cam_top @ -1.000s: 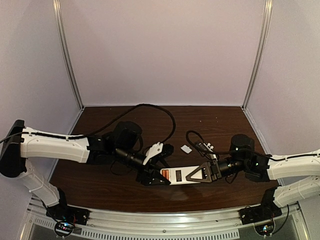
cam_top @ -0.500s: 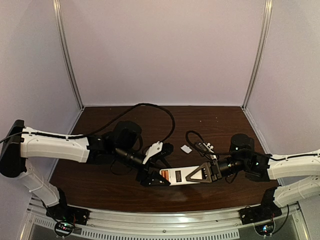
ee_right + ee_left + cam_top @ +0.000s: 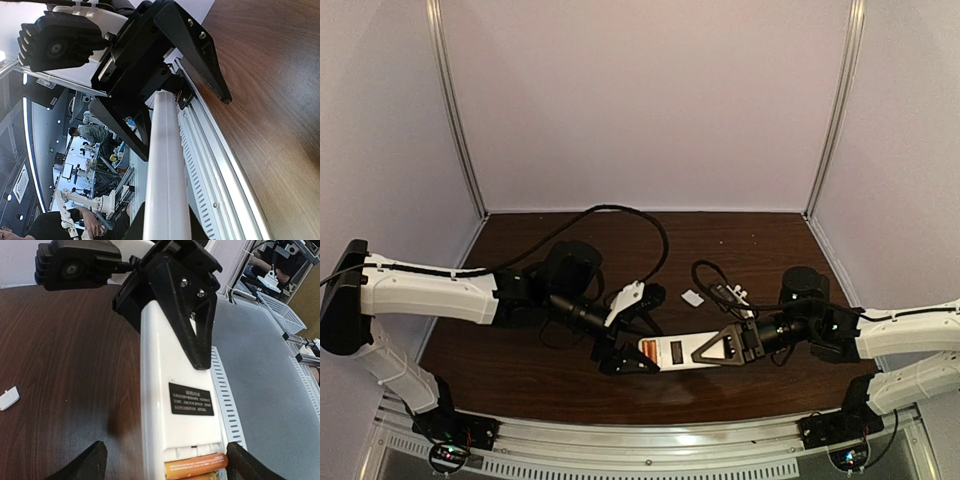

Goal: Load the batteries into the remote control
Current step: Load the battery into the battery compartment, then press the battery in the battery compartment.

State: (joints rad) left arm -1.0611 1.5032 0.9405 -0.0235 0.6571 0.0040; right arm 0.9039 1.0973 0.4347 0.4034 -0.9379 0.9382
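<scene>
Room: pale purple walls [image 3: 640, 100] stand on three sides of a dark wood table [image 3: 750, 245].
Remote: the white remote [image 3: 165, 390] hangs well above the table near its front edge, between the two arms, with its back side up. Its shadow lies on the wood under it.
Label: a small black label [image 3: 190, 399] sits in the middle of the remote's back.
Batteries: two orange batteries [image 3: 196, 463] lie side by side in the open slot at the remote's left end.
Right gripper: the right gripper [image 3: 702, 354] is closed on the other end of the remote. One black finger [image 3: 187, 310] lies flat on the white back.
Left gripper: the left gripper [image 3: 165, 469] is open wide. Its two fingers [image 3: 82, 465] stand on either side of the battery end and do not touch it.
Cover: a small white cover [image 3: 692, 297] lies on the table behind the remote, apart from it.
Cable: a black cable [image 3: 630, 212] loops over the wood behind the left arm.
Rail: a grey metal rail [image 3: 640, 440] runs along the front edge, and both arm bases sit on it.
</scene>
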